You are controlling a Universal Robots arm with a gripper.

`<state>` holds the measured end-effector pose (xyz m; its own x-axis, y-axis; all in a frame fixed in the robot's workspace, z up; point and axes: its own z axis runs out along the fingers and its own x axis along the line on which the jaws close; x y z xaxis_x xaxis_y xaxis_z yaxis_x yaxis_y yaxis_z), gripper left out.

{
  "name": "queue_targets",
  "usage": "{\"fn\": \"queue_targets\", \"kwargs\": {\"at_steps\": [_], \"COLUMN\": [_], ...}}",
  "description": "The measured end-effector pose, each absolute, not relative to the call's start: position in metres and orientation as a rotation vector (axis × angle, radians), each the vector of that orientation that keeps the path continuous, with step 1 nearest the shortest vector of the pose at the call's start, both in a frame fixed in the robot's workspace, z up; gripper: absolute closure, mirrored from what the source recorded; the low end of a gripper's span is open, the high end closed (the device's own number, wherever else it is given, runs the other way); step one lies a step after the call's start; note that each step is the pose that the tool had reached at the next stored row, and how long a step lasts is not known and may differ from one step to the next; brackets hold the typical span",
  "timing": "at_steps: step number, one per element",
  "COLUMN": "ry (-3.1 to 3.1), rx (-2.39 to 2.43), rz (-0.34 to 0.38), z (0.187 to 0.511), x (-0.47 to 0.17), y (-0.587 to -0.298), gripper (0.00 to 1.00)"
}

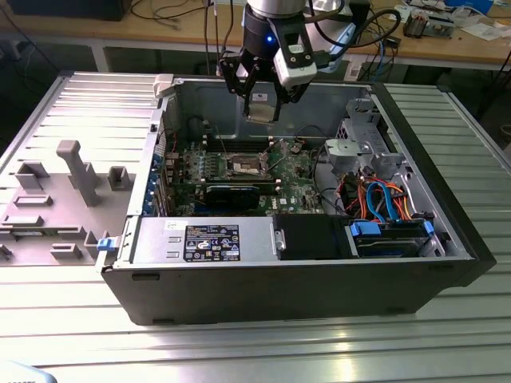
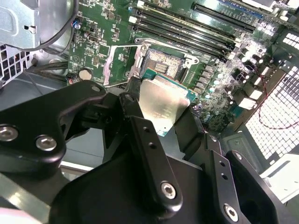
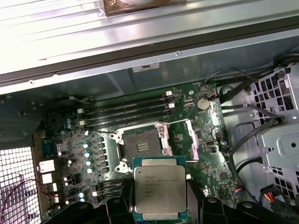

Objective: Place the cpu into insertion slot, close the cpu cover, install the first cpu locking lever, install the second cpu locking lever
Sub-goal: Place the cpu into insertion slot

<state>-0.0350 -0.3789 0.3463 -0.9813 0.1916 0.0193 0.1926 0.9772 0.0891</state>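
Note:
My gripper [image 1: 262,102] hangs above the open computer case [image 1: 303,279], shut on the cpu [image 1: 262,108]. The cpu [image 3: 160,188] is a flat square chip with a dull silver top, pinched by its edges between the black fingers [image 3: 194,198]. It floats clear of the board, beside the insertion slot [image 3: 140,147], whose dark centre lies bare. The cpu cover [image 3: 181,138], a thin silver frame, is swung open beside the socket. In the second wrist view the cpu [image 2: 159,100] sits tilted just off the insertion slot [image 2: 163,63], with the cpu cover [image 2: 112,65] folded back.
Black memory slots [image 3: 126,114] run along one side of the socket. A long black card [image 1: 231,194], a power supply [image 1: 211,239] and a drive cage with orange and blue cables [image 1: 383,199] fill the case. A grey fixture tray [image 1: 64,183] lies at the exterior view's left.

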Motion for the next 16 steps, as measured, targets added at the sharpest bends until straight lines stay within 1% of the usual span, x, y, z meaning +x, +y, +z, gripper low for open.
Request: {"fn": "queue_targets", "kwargs": {"at_steps": [16], "ry": [-3.106], "rx": [-0.393], "rz": [-0.142], "z": [0.3458], "x": [-0.035], "y": [-0.3789], "gripper": [0.46]}}
